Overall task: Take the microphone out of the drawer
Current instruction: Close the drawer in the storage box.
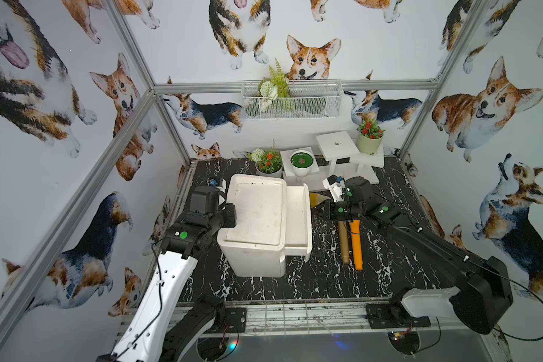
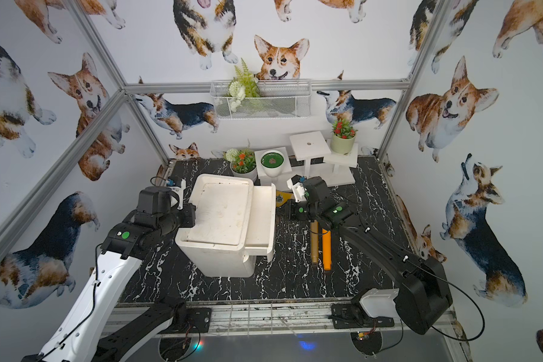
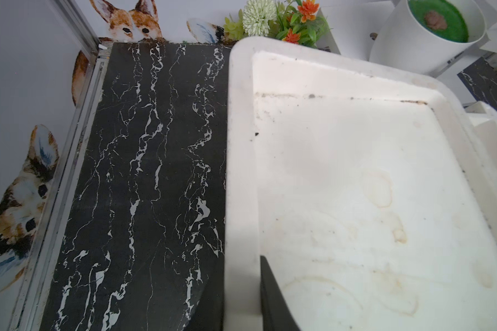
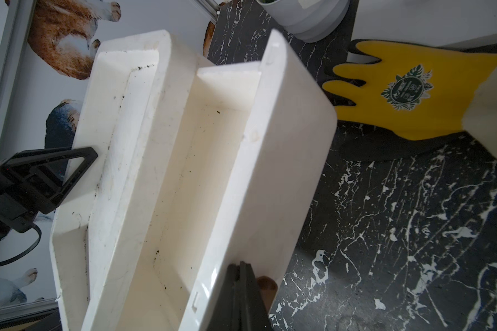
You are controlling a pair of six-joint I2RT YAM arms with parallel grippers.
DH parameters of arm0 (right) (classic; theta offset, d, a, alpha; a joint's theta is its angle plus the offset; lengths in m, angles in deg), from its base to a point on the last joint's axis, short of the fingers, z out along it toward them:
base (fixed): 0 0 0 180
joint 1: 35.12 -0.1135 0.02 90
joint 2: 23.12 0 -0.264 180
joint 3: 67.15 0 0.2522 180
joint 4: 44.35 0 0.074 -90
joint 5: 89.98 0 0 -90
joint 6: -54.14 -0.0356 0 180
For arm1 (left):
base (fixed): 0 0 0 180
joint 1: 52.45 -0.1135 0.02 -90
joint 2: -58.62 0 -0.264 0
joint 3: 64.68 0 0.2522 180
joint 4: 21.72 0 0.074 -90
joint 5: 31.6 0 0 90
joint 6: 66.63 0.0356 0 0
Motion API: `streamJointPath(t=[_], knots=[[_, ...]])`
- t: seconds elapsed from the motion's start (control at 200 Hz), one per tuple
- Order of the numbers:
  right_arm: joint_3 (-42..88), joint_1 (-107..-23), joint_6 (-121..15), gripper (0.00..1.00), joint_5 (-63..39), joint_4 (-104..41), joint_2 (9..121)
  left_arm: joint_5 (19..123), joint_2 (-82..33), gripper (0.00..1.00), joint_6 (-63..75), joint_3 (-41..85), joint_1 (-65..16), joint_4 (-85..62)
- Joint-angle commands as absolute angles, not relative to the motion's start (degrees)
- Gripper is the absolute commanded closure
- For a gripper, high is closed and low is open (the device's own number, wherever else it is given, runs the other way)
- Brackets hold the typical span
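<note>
Left tool (image 3: 238, 301) clamps the rim of the white box (image 1: 257, 260); right tool (image 4: 243, 275), fingers together, hangs at the front of that box's open drawer (image 4: 284, 143).

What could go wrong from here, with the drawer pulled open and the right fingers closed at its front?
1. The open drawer looks empty in the right wrist view; no microphone shows, so a reach might find nothing.
2. The right gripper has its fingers shut at the drawer front; descending like this could bump it rather than grasp.
3. The left gripper seems to clamp the cabinet rim; if it slips, the cabinet may shift.
</note>
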State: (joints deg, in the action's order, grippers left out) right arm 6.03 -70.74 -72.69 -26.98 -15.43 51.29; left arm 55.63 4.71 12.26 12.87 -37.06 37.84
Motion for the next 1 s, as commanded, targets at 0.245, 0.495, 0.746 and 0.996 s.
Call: streamJointPath(t=[0.245, 0.495, 0.746, 0.996], knots=[[1.49, -73.12, -80.41, 1.0, -31.63, -30.56, 53.41, 63.7, 4.68, 1.0, 8.75, 12.62, -36.9, 36.51], [2.42, -75.49, -84.14, 1.0, -31.86, -37.23, 57.05, 62.73, 4.66, 1.0, 8.17, 12.53, -36.9, 36.27], [6.06, -77.39, -84.95, 1.0, -32.28, -38.82, 62.22, 62.75, 4.34, 1.0, 7.62, 12.53, -36.9, 35.9], [6.39, -77.75, -84.49, 1.0, -30.56, -38.2, 62.11, 62.09, 4.43, 1.0, 7.81, 12.49, -36.9, 35.99]])
